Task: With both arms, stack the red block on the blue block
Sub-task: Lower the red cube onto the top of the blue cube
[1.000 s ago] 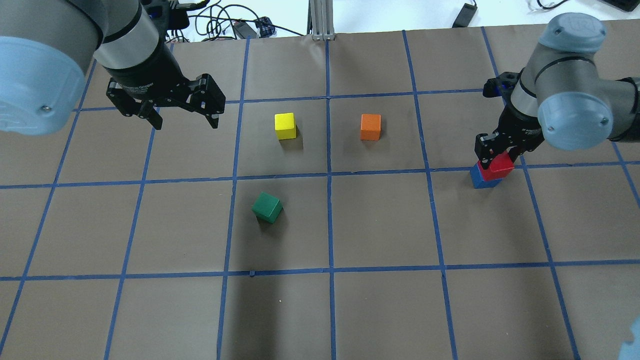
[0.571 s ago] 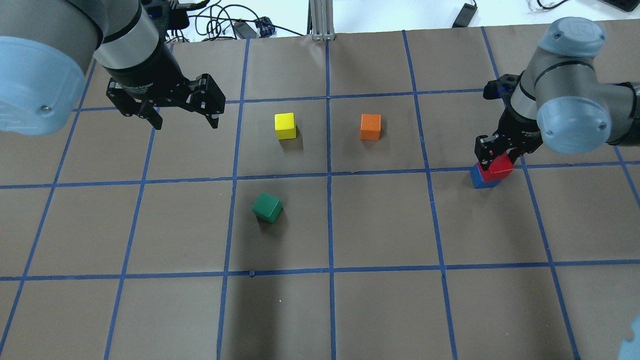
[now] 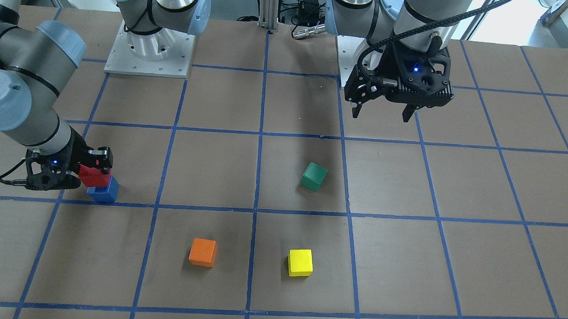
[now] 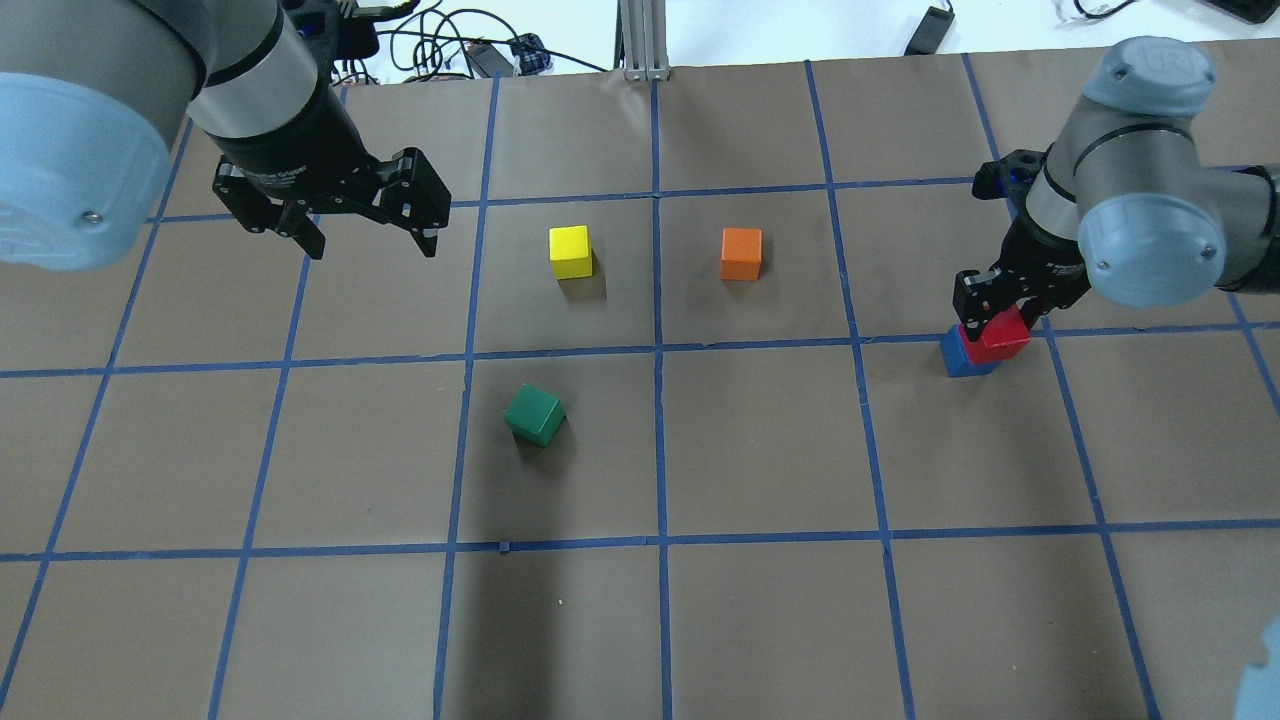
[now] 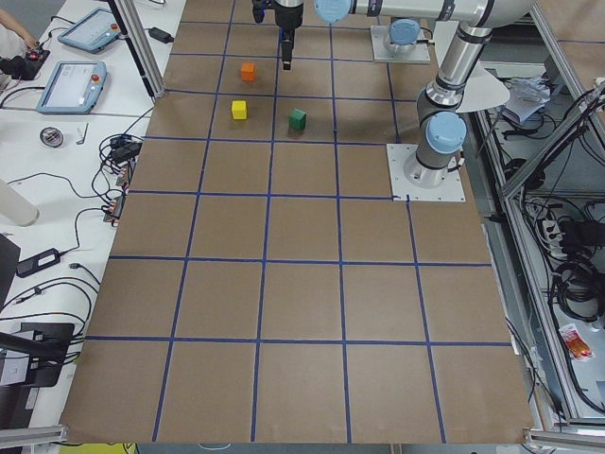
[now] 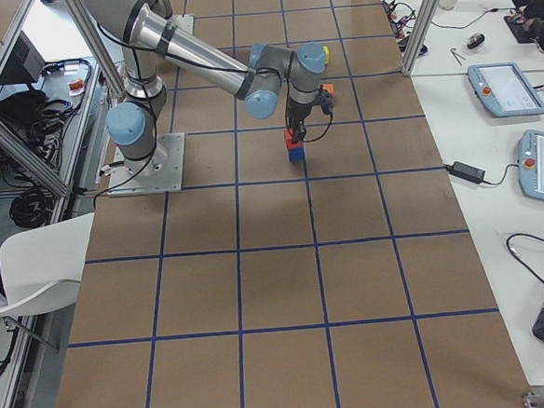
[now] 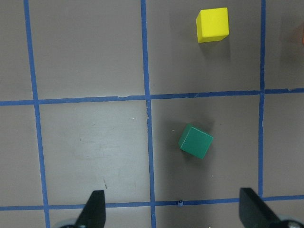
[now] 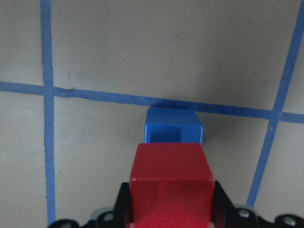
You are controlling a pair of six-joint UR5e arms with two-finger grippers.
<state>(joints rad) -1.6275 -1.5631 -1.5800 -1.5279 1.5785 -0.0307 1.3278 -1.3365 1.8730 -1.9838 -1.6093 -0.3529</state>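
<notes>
The red block [image 4: 1003, 340] is gripped by my right gripper [image 4: 998, 322], which is shut on it, at the right side of the table. It sits directly over the blue block [image 4: 960, 359], set off a little to one side. I cannot tell whether the two touch. The front-facing view shows the red block [image 3: 93, 176] on top of the blue block [image 3: 104, 191]. In the right wrist view the red block [image 8: 171, 183] fills the jaws, with the blue block [image 8: 173, 126] just beyond. My left gripper [image 4: 372, 248] is open and empty, high at the far left.
A green block [image 4: 535, 415], a yellow block [image 4: 570, 252] and an orange block [image 4: 741, 254] lie apart in the middle of the brown gridded table [image 4: 760, 620]. The left wrist view shows the green block [image 7: 195, 141] and the yellow block [image 7: 213, 24] below.
My right arm has shifted very slightly, still holding the red block over the blue one. My left arm and the other blocks have not moved.
</notes>
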